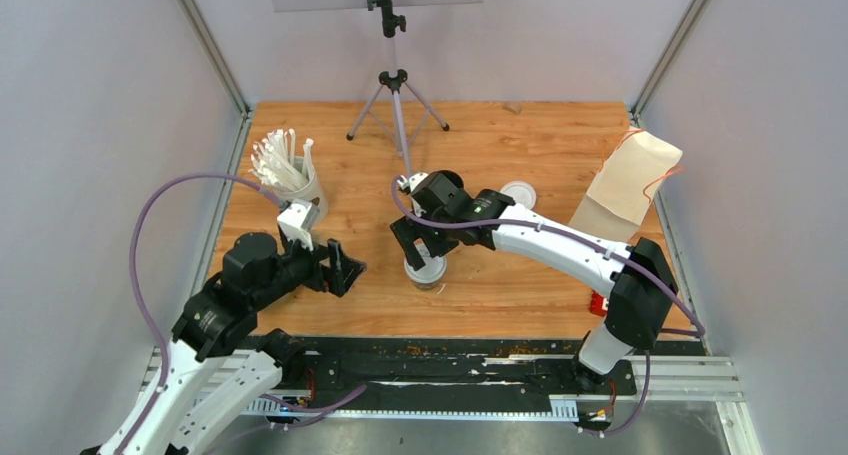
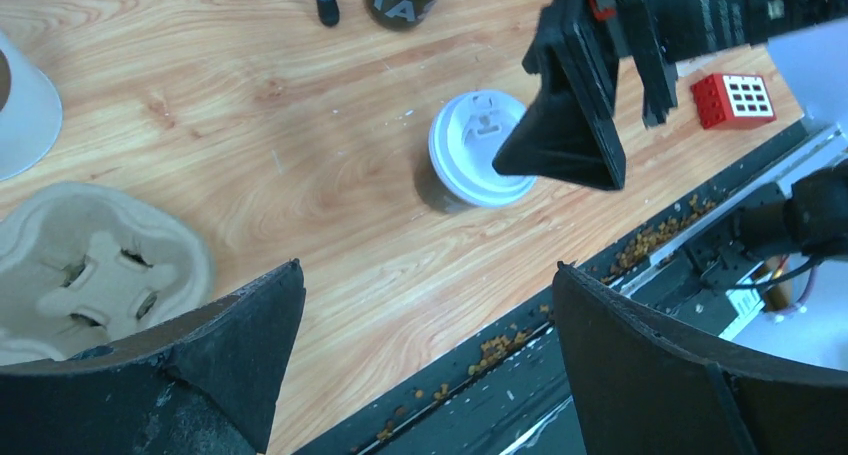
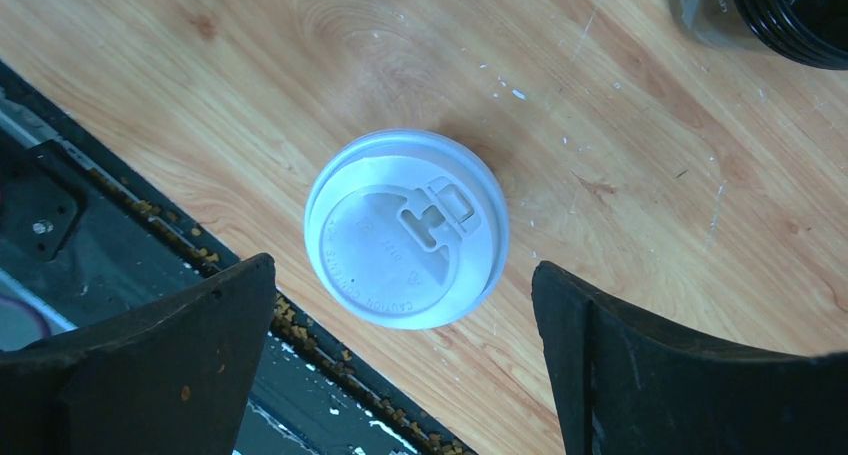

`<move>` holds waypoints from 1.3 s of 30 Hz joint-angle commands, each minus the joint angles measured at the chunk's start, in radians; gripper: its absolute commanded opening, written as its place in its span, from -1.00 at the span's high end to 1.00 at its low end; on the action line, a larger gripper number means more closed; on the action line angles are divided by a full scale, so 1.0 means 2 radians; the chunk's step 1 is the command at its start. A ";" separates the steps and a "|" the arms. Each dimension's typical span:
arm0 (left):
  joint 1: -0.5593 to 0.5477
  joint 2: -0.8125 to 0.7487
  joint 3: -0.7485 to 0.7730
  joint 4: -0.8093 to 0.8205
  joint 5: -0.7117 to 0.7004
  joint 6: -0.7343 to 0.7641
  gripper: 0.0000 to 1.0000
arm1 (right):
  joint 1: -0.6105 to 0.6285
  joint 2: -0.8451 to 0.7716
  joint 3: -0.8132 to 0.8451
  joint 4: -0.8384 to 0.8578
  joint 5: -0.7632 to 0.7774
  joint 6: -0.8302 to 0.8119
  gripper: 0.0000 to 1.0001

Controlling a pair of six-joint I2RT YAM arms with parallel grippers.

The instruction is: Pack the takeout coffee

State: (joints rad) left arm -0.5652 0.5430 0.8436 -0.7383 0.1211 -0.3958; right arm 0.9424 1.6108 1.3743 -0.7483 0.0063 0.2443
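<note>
Step in hand: capping looks complete on one cup. The lidded cup [image 3: 405, 230] stands free with its white lid seated level. Judged early in the task, since the tray wells that show hold nothing.
Lidded cup, location: upright on the worktop [image 1: 520, 135], toward 6 o'clock of its centre, close to the front rail.
Right pincer [image 3: 402, 265]: spread wide and pinching nothing. It hangs directly above the lidded cup, with a finger at 3 o'clock and one at 9 o'clock of it, both clear of the lid.
Left pincer [image 2: 428, 275]: spread wide and empty, at 9 o'clock of the lidded cup and apart from it.
Next move, judged: either pincer must descend around the cup wall below the lid rim, close gently enough not to crush the paper, and carry the cup upright to a tray well. Alternatively, the second cup needs its lid first.
Count, lidded cups: one.
Count, black cup without lid [image 3: 790, 15]: one, at 1 o'clock of the lidded cup in the right wrist view.
Count, loose lid [image 1: 518, 193]: one, flat on the worktop at 1 o'clock of the lidded cup.
Count, pulp carrier tray [image 2: 100, 265]: one, under the left arm, hidden from overhead.
Count, paper bag [image 1: 630, 180]: one, at 3 o'clock.
Count, cup of straws [image 1: 290, 175]: one, at 9 o'clock.
</note>
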 commanded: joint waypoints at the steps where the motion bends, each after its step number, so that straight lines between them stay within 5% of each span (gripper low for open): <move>1: -0.001 -0.052 -0.033 -0.014 -0.002 0.043 -0.99 | 0.013 0.020 0.036 -0.017 0.039 -0.004 -0.97; 23: -0.001 -0.079 -0.053 0.000 0.020 0.045 -0.99 | 0.034 0.058 0.033 -0.017 0.045 -0.019 -0.96; 39: -0.001 -0.074 -0.051 -0.005 0.014 0.043 -0.99 | 0.035 0.089 0.036 -0.013 0.029 -0.016 -0.64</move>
State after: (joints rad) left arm -0.5652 0.3920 0.7395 -0.7597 0.1551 -0.3267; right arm 1.0058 1.7638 1.4418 -0.7895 0.0765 0.2073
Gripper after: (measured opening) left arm 0.995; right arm 0.870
